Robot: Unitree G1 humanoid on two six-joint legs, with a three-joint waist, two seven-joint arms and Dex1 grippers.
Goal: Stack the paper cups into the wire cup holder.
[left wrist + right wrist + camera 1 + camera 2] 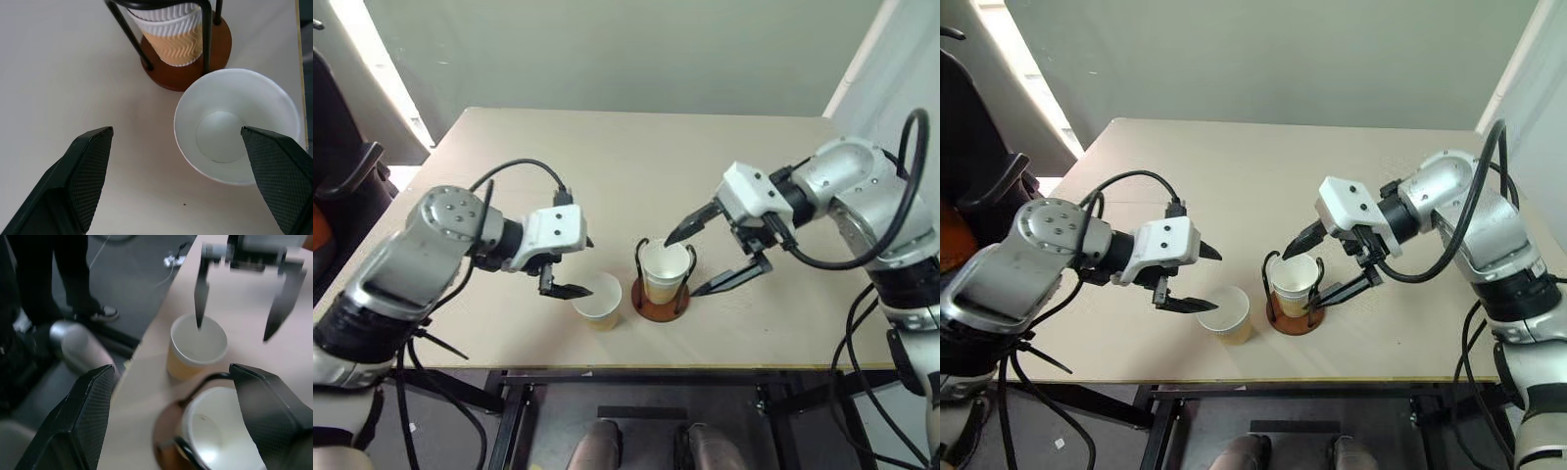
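Inside the wire cup holder (660,294), stacked paper cups (664,270) are sitting already. Just beside it, one loose cup (598,300) is waiting. Left gripper (1197,279) is reaching wide around it. Right gripper (707,258) is hanging wide, holding nothing.

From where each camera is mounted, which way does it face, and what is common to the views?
Left eye and right eye views: on the head, facing forward and down at the table; both arms show, left hand open over the loose paper cup, right hand open around the wire cup holder.
Left wrist view: along the left hand's fingers, onto that cup and the holder.
Right wrist view: along the right hand's fingers, over the stacked cups, toward the left hand.
All views share the loose cup and holder.
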